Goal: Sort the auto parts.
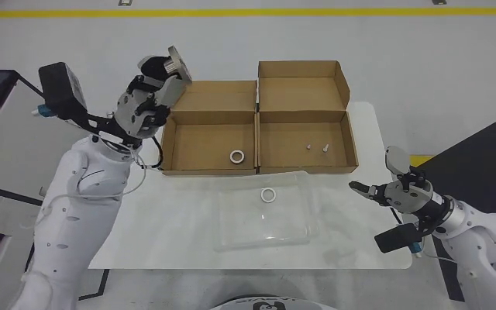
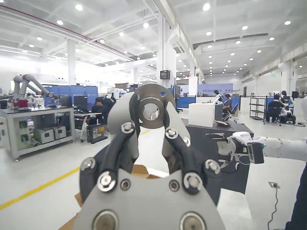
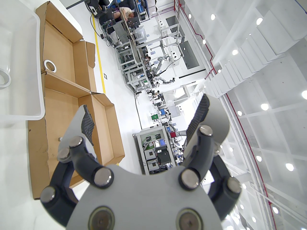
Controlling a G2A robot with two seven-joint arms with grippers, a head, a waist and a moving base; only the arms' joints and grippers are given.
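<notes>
1. White rectangular tabletop (image 1: 170,225): carries every item listed below.

2. 2 open brown cardboard boxes: they stand side by side and touching along the far edge of the tabletop, lids folded back. The left box (image 1: 198,147) lies toward the far left corner; the right box (image 1: 283,147) lies toward the far right corner.

3. Clear shallow plastic tray (image 1: 263,229): it sits at the middle of the front edge of the tabletop, just in front of the seam between the 2 boxes.

4. Left claw (image 2: 150,114): it is raised above the far left corner of the tabletop, just beside the lid of the left box. Its jaws are closed on a round grey metal flange (image 2: 151,94) with a centre bore and small holes in its rim. The flange is clear of the tabletop.

5. Right claw (image 3: 144,106): it hangs over the right edge of the tabletop, near the front right corner of the right box. Its jaws are spread wide.

6. 2 white rings: 1 ring (image 1: 236,156) lies flat in the front right corner of the left box. The other ring (image 1: 269,194) lies flat in the tray, at its far edge.

7. 2 small pale fasteners (image 1: 308,145) (image 1: 325,146): they lie near each other on the floor of the right box, right of its centre. Their exact type cannot be determined.
</notes>
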